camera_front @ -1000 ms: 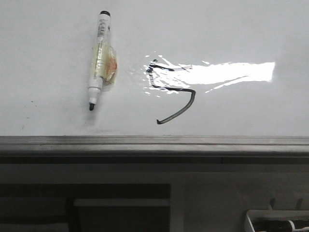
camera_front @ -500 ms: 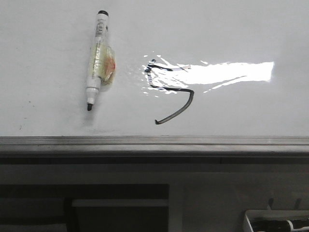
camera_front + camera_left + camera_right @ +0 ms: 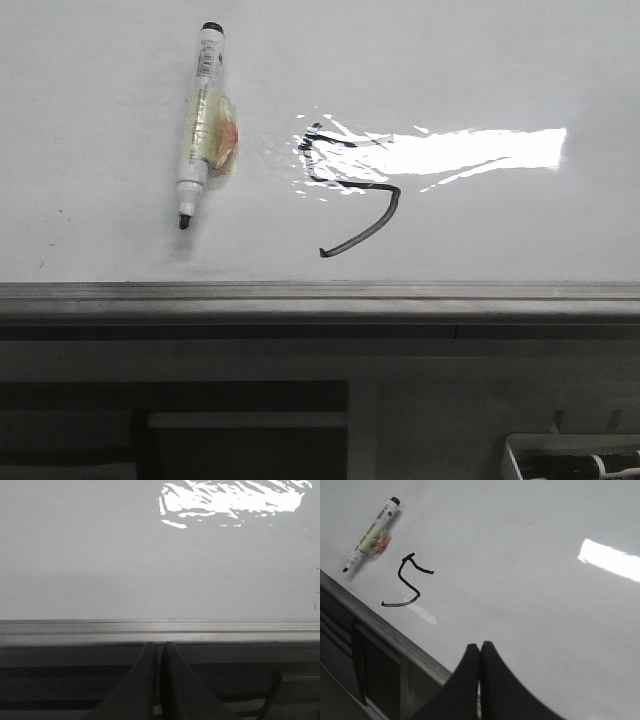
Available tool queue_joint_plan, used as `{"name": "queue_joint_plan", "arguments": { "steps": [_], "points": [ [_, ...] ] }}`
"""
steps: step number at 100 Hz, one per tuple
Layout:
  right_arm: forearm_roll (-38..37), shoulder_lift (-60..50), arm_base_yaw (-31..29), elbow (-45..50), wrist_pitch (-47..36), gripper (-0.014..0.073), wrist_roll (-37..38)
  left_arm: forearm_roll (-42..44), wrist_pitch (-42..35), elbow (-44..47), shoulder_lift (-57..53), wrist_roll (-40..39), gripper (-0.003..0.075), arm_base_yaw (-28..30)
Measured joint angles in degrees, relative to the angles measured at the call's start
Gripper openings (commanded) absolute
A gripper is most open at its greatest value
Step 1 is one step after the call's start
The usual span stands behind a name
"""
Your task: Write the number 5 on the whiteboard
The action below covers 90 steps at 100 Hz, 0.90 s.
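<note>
Marker (image 3: 203, 122) lies uncapped beside number 5 (image 3: 352, 190) on whiteboard (image 3: 100, 250): light, slick (grip taped middle). Left tool (image 3: 160, 652), right tool (image 3: 480, 652) pinched together, empty.

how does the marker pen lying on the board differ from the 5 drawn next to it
The white-barrelled black-tipped marker pen is a solid object with yellowish tape round its middle; the thin black hand-drawn number 5 is only a flat line. The pen is straight, the 5 bends and hooks. The pen is longer than the 5. Both sit on the glossy white whiteboard, apart.
</note>
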Motion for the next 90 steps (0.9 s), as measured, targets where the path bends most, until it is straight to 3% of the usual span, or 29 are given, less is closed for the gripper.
{"name": "queue_joint_plan", "arguments": {
  "steps": [10, 20, 29, 38, 50, 73, 83, 90],
  "points": [
    [-2.35, 0.0, -1.2, 1.82, 0.0, -0.0061, 0.63, 0.0, 0.0, 0.0, 0.0, 0.0, -0.002, 0.0],
    [-6.74, 0.0, -4.96, 5.29, -2.52, -0.0061, 9.1, 0.0, 0.0, 0.0, 0.0, 0.0, -0.002, 0.0],
    [-10.23, 0.0, -10.69, 8.62, -6.78, -0.0061, 14.38, 0.0, 0.0, 0.0, 0.0, 0.0, -0.002, 0.0],
    [-7.01, 0.0, -17.99, 10.86, -10.64, -0.0061, 15.08, 0.0, 0.0, 0.0, 0.0, 0.0, -0.002, 0.0],
    [4.85, 0.0, -29.81, 13.21, -14.22, -0.0061, 7.05, 0.0, 0.0, 0.0, 0.0, 0.0, -0.002, 0.0],
    [30.13, 0.0, -53.67, 21.18, -26.14, -0.0061, -16.82, 0.0, 0.0, 0.0, 0.0, 0.0, -0.002, 0.0],
    [34.26, -0.09, -60.82, 25.8, -34.56, -0.0061, -20.29, 0.0, 0.0, 0.0, 0.0, 0.0, -0.002, 0.0],
    [35.09, -0.89, -63.22, 25.95, -36.15, -0.0061, -21.01, 0.0, 0.0, 0.0, 0.0, 0.0, -0.002, 0.0]
  ]
}}
